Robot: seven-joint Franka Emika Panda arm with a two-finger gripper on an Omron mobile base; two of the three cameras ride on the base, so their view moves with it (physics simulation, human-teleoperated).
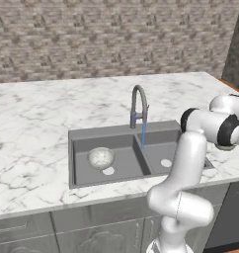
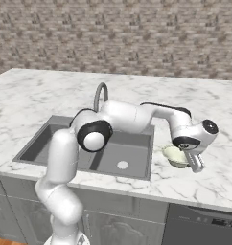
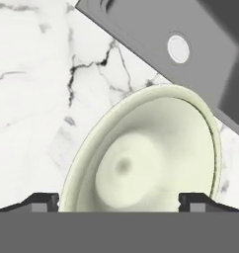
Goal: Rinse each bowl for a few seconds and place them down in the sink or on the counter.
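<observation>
While the grey stone bowl [image 1: 100,158] sits in the sink's [image 1: 92,136] left basin, the cream-green bowl [image 3: 151,153] rests on the marble surface [image 3: 32,99] at lower centre, directly between the spread jaws, which grip nothing.

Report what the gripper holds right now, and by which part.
Nothing: the gripper is open, fingertips apart either side of the cream-green bowl, which sits on the counter.

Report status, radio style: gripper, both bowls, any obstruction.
Gripper open, straddling cream-green bowl on counter right of sink. Stone-grey bowl in left basin. Faucet running. No obstruction.
</observation>
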